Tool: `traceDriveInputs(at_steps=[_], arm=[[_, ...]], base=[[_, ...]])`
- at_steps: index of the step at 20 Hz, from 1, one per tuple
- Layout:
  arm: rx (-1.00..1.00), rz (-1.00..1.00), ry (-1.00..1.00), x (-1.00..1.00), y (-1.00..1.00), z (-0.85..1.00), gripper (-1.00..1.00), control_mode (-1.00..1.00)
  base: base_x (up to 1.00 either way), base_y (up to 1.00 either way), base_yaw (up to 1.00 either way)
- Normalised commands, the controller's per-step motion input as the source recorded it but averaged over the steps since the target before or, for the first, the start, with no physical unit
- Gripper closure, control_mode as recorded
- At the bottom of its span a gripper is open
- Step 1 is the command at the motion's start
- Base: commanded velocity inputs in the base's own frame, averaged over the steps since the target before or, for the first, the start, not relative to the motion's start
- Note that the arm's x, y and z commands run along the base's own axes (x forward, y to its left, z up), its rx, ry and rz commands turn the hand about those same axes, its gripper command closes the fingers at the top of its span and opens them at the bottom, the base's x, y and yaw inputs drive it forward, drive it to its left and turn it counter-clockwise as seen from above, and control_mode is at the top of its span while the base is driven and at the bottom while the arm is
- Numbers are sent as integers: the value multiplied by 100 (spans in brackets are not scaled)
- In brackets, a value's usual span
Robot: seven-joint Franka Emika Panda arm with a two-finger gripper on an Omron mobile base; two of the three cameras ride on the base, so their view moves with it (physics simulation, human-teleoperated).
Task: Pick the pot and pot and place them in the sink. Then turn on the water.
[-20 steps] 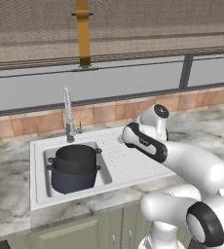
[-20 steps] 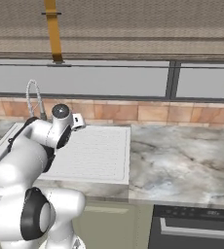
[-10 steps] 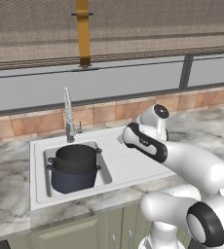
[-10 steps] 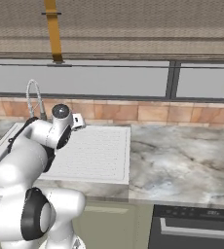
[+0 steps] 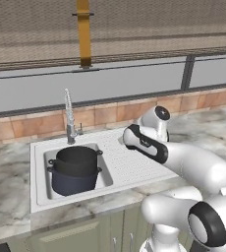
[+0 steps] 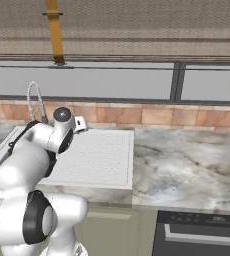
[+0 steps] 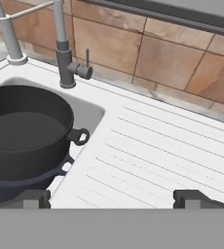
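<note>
Both pots sit stacked in the sink; my pincer, released, should reach the faucet's lever squarely.

Two pots: one black pot nested in one blue pot, both inside the one sink. One faucet behind the sink.

The white arm rises from its base, bends at a dark elbow joint and reaches forward and left, the wrist angled downward. The claw stands wide open with nothing between its two dark fingertips, which sit far apart at the bottom of the hand view
</note>
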Motion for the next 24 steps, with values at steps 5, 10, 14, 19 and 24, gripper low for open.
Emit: traceDriveInputs(at_steps=[5, 10, 14, 19, 24], arm=[[0, -3, -7, 29, 6, 0, -100, -100], [0, -8, -15, 48, 13, 0, -100, -100], [0, -8, -15, 5, 0, 0, -100, -100], [0, 0, -18, -10, 0, 0, -100, -100], [0, 0, -21, 0, 0, 0, -100, -100]], base=[[0, 0, 0], [0, 0, 0], [0, 0, 0], [0, 0, 0], [0, 0, 0]])
